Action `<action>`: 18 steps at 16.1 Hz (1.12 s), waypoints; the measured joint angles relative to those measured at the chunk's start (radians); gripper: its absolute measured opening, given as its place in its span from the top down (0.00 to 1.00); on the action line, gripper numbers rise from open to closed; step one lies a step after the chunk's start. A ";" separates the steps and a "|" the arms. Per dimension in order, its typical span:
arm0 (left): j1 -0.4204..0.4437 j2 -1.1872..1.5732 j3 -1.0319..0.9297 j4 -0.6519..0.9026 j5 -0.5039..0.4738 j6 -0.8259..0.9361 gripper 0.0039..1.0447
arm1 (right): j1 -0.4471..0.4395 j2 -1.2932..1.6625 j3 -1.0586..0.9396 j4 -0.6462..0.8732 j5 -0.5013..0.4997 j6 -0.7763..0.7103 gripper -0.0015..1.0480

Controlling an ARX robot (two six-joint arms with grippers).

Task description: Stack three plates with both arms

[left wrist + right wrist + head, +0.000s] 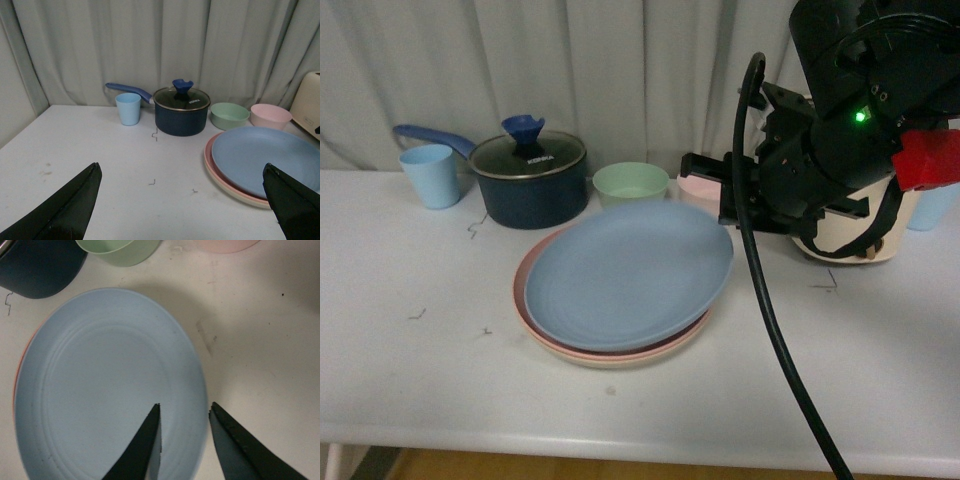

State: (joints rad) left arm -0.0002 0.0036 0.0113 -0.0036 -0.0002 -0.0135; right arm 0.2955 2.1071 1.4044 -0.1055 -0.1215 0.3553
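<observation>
My right arm (840, 140) covers most of the pink bowl (698, 186) and the cream appliance (840, 240) in the front view, and it runs off the top and right edges. Under the blue plate (630, 272), the pink plate (525, 290) and beige plate (620, 358) show only as thin rims. My left jaws' finger bases are cut by the frame's bottom. The pot (40, 265) is cropped in my right wrist view.

Front camera: I look across table (410, 370). Left wrist: low, level toward curtain (150, 45). Right wrist: close, angled down. All share blue plate (628, 272).
</observation>
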 joint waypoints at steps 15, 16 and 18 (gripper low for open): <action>0.000 0.000 0.000 0.000 0.000 0.000 0.06 | -0.147 -0.551 -1.019 1.274 0.261 -0.352 0.98; 0.000 0.000 0.000 0.000 0.000 0.000 0.06 | -0.162 -0.568 -1.063 1.271 0.254 -0.350 0.98; 0.000 0.000 0.000 0.000 0.000 0.000 0.06 | -0.180 -0.624 -1.115 1.265 0.247 -0.350 0.98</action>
State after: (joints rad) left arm -0.0002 0.0036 0.0113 -0.0036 -0.0006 -0.0135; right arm 0.1150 1.4830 0.2890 1.1595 0.1253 0.0051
